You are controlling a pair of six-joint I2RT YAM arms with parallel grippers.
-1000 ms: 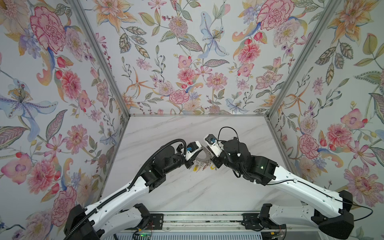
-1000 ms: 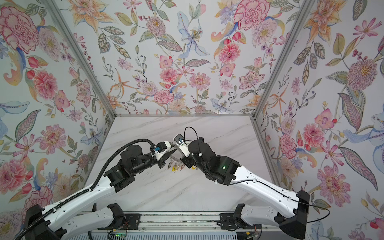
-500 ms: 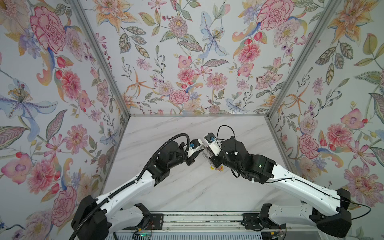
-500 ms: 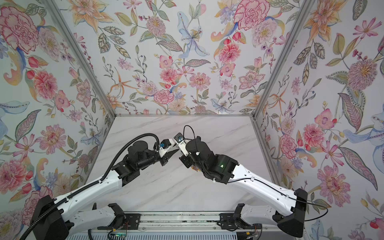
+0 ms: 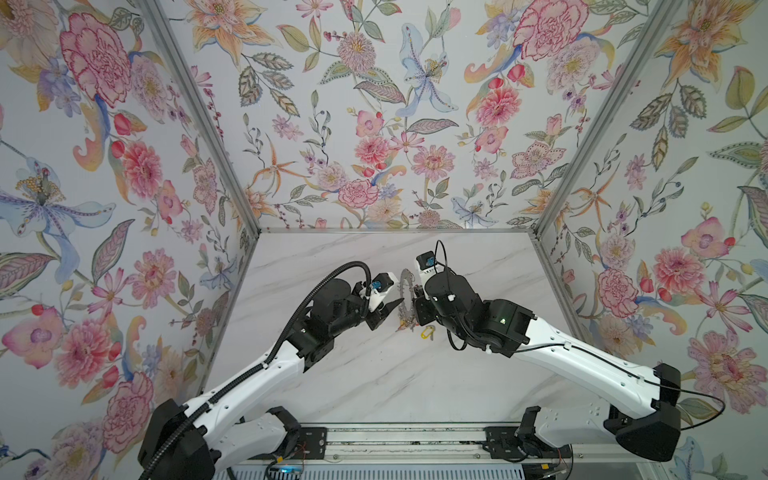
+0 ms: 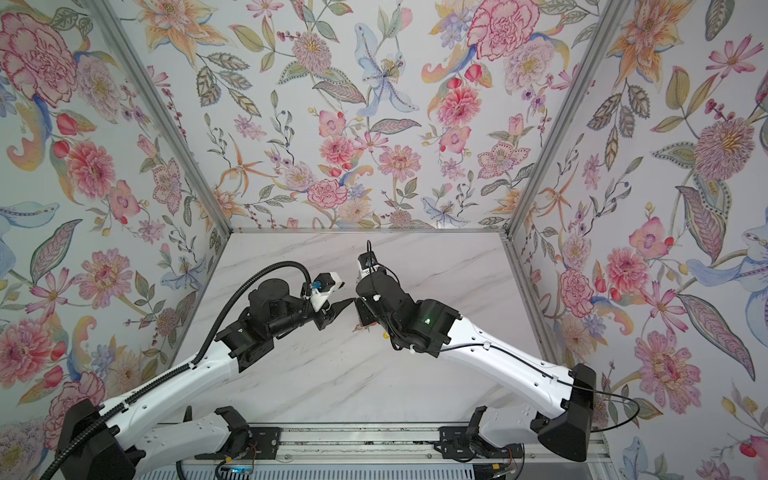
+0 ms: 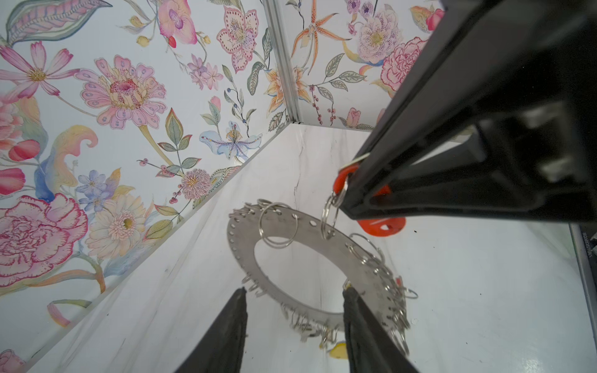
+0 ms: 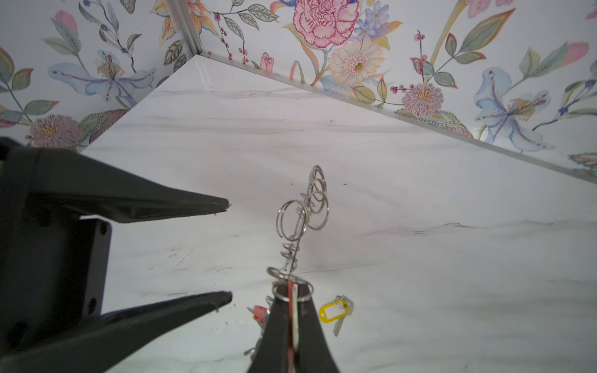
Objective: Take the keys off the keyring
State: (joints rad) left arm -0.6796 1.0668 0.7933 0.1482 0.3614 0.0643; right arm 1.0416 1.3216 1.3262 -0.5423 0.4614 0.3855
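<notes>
The keyring [image 7: 307, 231], a flat grey disc fringed with wire loops, hangs above the table, edge-on in a top view [image 5: 405, 293]. My right gripper [image 8: 292, 285] is shut on the red tag [image 7: 342, 181] of a key whose loop runs through the keyring's rim. My left gripper [image 7: 295, 290] is open, its fingers [image 8: 193, 206] a short way off the disc's side, touching nothing. More keys hang from the low rim, one of them red-tagged [image 8: 259, 312]. A yellow-tagged key [image 8: 334, 311] lies loose on the table [image 5: 427, 332]. In both top views the grippers [image 5: 388, 309] [image 6: 360, 307] meet mid-table.
The white marble table [image 5: 374, 374] is boxed in by flowered walls on three sides, with metal corner posts [image 5: 199, 112]. A rail [image 5: 395, 436] carrying both arm bases runs along the front edge.
My left gripper has opened and come away from the keyring. My right gripper has turned, and the keyring now hangs edge-on from the right gripper alone.
</notes>
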